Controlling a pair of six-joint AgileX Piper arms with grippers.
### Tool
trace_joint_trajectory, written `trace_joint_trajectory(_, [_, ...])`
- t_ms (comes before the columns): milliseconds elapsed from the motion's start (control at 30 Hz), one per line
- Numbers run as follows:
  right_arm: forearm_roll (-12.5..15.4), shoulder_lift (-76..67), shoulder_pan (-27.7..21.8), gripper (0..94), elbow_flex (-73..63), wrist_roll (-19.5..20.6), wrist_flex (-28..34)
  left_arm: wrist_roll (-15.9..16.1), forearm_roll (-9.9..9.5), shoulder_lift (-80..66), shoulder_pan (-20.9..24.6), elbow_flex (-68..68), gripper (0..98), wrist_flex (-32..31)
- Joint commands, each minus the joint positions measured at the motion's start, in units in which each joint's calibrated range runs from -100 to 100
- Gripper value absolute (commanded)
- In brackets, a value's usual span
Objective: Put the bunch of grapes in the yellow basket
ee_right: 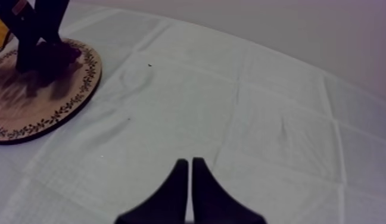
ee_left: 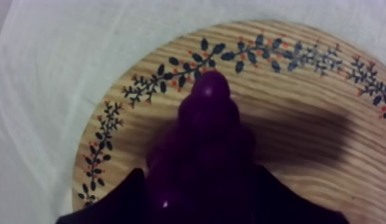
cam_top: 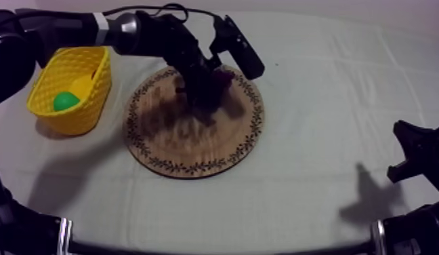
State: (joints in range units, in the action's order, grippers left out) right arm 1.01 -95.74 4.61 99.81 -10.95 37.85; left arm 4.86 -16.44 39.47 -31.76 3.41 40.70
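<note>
Left claw (cam_top: 206,91) closing round bunch of grapes (ee_left: 207,143) at wooden board (cam_top: 188,146); right claw (ee_right: 190,174) pinched together, empty, above counter (ee_right: 261,119); yellow basket (cam_top: 87,112) beside board

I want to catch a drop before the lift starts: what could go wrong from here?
1. The left gripper is closing on the grapes at one end only, so the bunch may slip or swing when lifted off the board.
2. The basket already holds a green fruit; the grapes could land on it and roll out.
</note>
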Motion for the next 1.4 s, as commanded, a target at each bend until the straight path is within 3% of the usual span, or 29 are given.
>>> trace_joint_trajectory(0, [-0.01,-0.01,-0.02,0.4,-0.03,-0.02,-0.03,-0.11,0.05,-1.53,0.13,0.94,36.0,-0.01])
trace_joint_trajectory(200, [-0.01,-0.01,-0.02,0.4,-0.03,-0.02,-0.03,0.28,2.02,-9.67,1.16,5.19,34.5,1.05])
trace_joint_trajectory(433, [-0.01,-0.01,-0.02,0.4,-0.03,-0.02,-0.03,0.74,4.79,-23.96,3.29,12.86,33.9,8.81])
trace_joint_trajectory(600, [-0.01,-0.01,-0.02,0.4,-0.03,-0.02,-0.03,-1.38,5.36,-35.35,6.19,19.25,37.4,12.85])
trace_joint_trajectory(833, [-0.01,-0.01,-0.02,0.4,-0.03,0.03,-0.03,-6.1,5.94,-46.17,13.8,19.78,38.5,14.36])
trace_joint_trajectory(1100, [-0.01,-0.01,-0.02,0.4,-0.03,0.03,-0.03,-6.08,8.02,-50.01,23.67,20.11,36.9,18.16])
trace_joint_trajectory(1367, [-0.01,-0.01,-0.02,0.4,-0.03,0.03,-0.03,-7.44,6.77,-51.8,26.33,30.35,37.7,21.86])
